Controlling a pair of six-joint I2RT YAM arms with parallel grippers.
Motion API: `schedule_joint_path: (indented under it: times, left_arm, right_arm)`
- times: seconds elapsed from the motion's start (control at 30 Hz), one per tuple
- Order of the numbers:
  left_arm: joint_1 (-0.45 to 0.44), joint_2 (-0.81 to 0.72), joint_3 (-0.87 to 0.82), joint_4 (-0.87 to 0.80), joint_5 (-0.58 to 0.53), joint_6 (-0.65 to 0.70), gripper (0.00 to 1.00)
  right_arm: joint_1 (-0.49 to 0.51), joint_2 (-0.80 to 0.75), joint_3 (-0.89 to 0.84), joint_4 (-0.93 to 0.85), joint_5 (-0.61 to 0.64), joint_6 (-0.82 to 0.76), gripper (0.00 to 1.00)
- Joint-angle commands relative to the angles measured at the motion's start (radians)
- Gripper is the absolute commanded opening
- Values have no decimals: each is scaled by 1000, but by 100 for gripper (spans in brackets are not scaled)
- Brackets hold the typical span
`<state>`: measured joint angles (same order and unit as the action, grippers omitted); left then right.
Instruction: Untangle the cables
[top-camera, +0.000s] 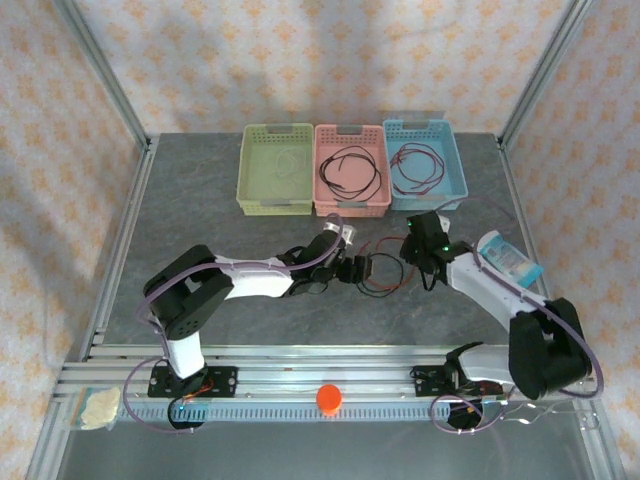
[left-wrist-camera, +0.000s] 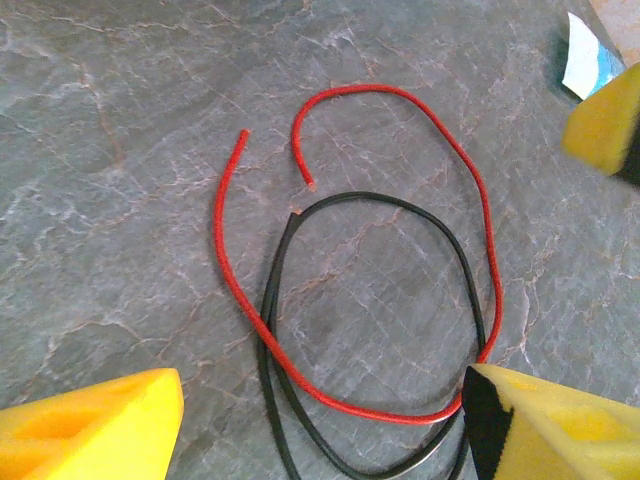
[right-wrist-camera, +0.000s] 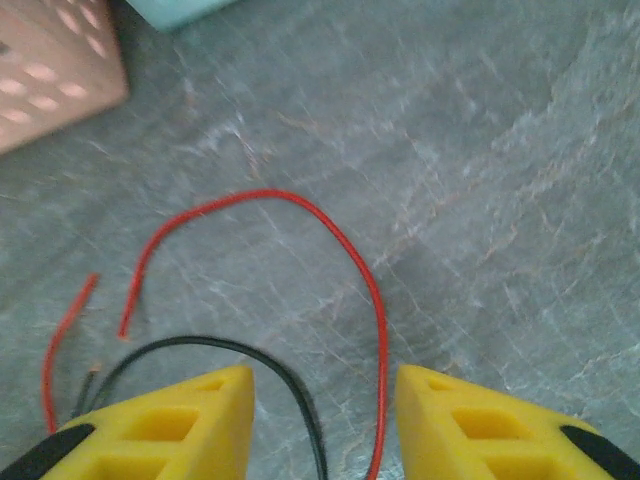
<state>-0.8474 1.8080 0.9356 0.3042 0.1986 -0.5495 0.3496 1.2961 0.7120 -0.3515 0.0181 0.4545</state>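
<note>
Cables (top-camera: 383, 288) down flat on the grey desk (top-camera: 200, 210), mid-scene, between the two pincers: a red cable (left-wrist-camera: 480, 200) and a black cable (left-wrist-camera: 450, 240), each a loose open loop, one overlapping the other. Crossing at both sides of the loops in the left wrist view, hard to say which on top. Cut ends close together, not touching. Slack and spread out, so easy to read strand against strand before any pull.

Left pincer (left-wrist-camera: 322, 395) poised over the loops, fingers spread wide, gripping nothing, both strands on the desk beneath the gap. Placed, by the look of it, for pinning or lifting one strand against a pull from the other side.

Right pincer (right-wrist-camera: 325, 390) low over the same pair from the right, fingers part-way apart, red and black both running into the gap, neither pinched. Probably lined up for a close on one strand, though no telling which.

Along the far edge, three baskets side by side: green basket (top-camera: 275, 207) with a pale cable (top-camera: 285, 160), pink basket (top-camera: 350, 208) with a black coil (top-camera: 350, 172), blue basket (top-camera: 425, 203) with a red coil (top-camera: 420, 165). Seemingly a home per sorted cable, so task well along, this pair yet to part.

Risk: a close on both strands at once, dragging the tangle whole instead of opening it.
</note>
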Motion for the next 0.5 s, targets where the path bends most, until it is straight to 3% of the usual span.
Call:
schedule_joint_path:
  times: [0.0, 0.47]
  left_arm:
    - [-10, 19, 31, 36, -3, -12, 75]
    - [-27, 66, 85, -5, 9, 25, 75]
  right_arm:
    - [-9, 44, -5, -20, -3, 30, 40]
    - [-29, 220, 29, -13, -1, 53, 34]
